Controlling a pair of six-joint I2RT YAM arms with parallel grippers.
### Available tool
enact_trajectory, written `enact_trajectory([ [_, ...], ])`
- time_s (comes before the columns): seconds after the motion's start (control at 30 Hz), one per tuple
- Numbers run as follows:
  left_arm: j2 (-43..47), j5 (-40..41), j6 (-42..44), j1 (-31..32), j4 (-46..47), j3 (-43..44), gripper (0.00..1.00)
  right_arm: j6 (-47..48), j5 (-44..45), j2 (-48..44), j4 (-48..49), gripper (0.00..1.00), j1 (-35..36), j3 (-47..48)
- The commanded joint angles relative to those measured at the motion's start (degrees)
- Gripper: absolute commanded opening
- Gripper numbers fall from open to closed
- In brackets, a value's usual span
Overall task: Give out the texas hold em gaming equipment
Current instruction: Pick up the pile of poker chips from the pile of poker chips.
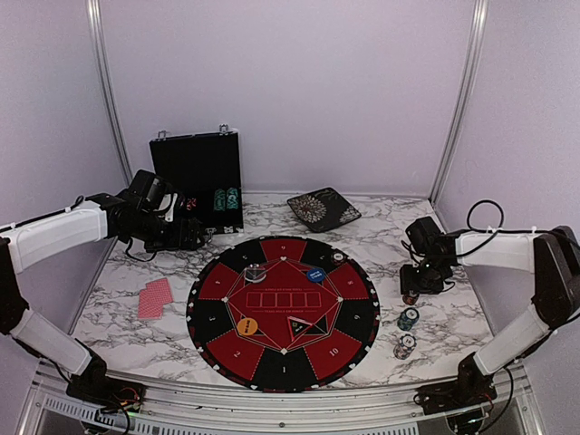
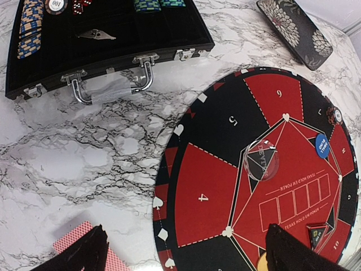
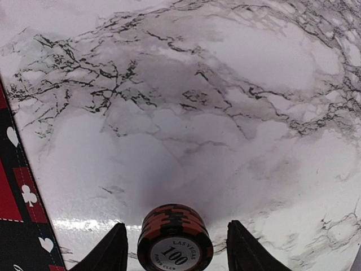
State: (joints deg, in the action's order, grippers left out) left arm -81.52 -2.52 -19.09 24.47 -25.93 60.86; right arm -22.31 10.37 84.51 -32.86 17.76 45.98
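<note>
A short stack of red-and-black poker chips (image 3: 175, 240) marked 100 stands on the marble between the fingers of my right gripper (image 3: 176, 224), which is open with a gap on each side. From above, that stack (image 1: 410, 297) sits right of the mat, with a green stack (image 1: 409, 318) and a white-black stack (image 1: 404, 345) nearer the front. Red-backed cards (image 1: 155, 297) lie left of the mat (image 1: 217, 283). Blue (image 1: 315, 274), orange (image 1: 246, 325) and clear (image 1: 255, 270) buttons rest on the mat. My left gripper (image 2: 186, 228) hangs open and holds nothing above the mat's left rim, cards (image 2: 76, 240) by its left finger.
The black hinged case (image 1: 195, 168) stands open at the back left with chips (image 2: 31, 28) in its tray. A dark patterned dish (image 1: 323, 209) lies at the back centre. A short stack of chips sits on the mat's far right rim. Walls enclose the table on three sides.
</note>
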Motion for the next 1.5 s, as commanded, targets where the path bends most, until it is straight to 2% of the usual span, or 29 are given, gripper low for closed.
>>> enact_trajectory([
  [0.0,-0.25,-0.20,-0.25,-0.30,0.58,-0.48,0.99,-0.37,-0.18,0.83,1.52,0.57,-0.62,-0.47],
  [0.33,-0.38,-0.20,-0.26,-0.31,0.55,-0.44,0.99,-0.59,-1.01,1.70,2.61,0.46,-0.62,-0.84],
  [0.7,-0.60,-0.38,-0.30,-0.30,0.53,-0.39,0.99,-0.64,-0.63,1.81,2.74,0.44,-0.62,-1.42],
  [0.9,-0.58,-0.30,-0.27,-0.32,0.58,-0.39,0.99,-0.64,-0.75,1.44,2.01,0.32,-0.63,-0.57],
  [1.1,-0.69,-0.30,-0.31,-0.27,0.60,-0.39,0.99,-0.37,-0.76,0.58,0.76,0.25,-0.62,0.46],
  [1.47,-0.51,-0.20,-0.20,-0.33,0.53,-0.39,0.99,0.06,-0.93,-1.09,-1.65,0.22,-0.53,2.42],
])
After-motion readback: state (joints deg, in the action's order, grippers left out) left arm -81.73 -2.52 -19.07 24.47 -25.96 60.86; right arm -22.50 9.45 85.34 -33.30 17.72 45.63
